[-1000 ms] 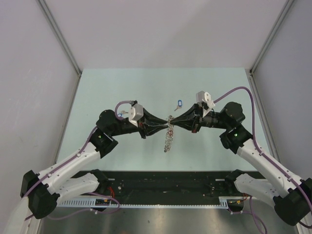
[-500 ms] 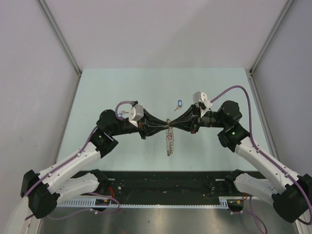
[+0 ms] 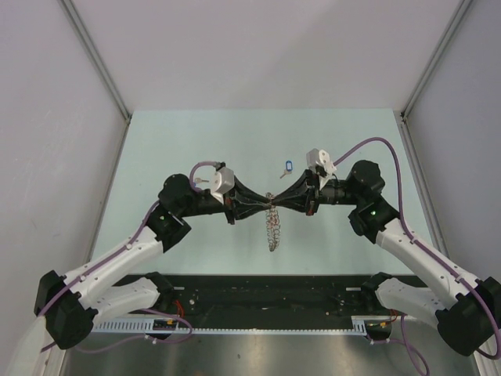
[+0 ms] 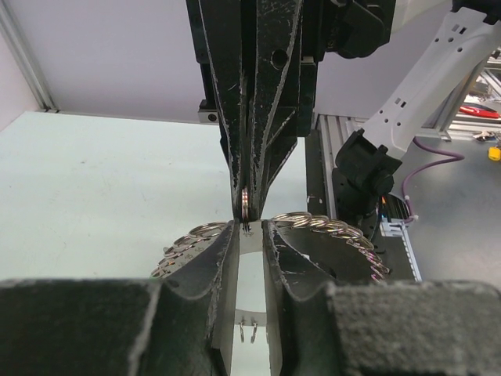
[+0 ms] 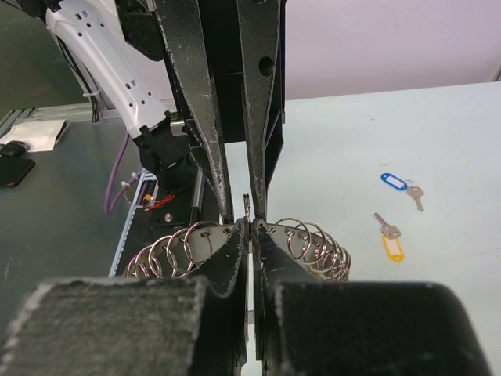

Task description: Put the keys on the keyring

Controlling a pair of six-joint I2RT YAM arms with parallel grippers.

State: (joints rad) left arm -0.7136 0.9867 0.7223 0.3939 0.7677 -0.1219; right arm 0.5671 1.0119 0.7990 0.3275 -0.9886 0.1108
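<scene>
Pale green table [image 3: 196,141], dangling silvery coiled keyring [image 3: 272,227]

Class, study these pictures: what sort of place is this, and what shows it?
Probably a robotics lab test cell: a left arm and right arm bolted at the near edge of a pale green table, with white panels on aluminium posts enclosing it.

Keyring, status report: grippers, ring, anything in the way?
Right gripper shut on keyring top; rest hangs below. Left gripper meets it opposite, grip unclear. Blue-tag key, yellow-tag key loose on table. Nothing blocking.
</scene>
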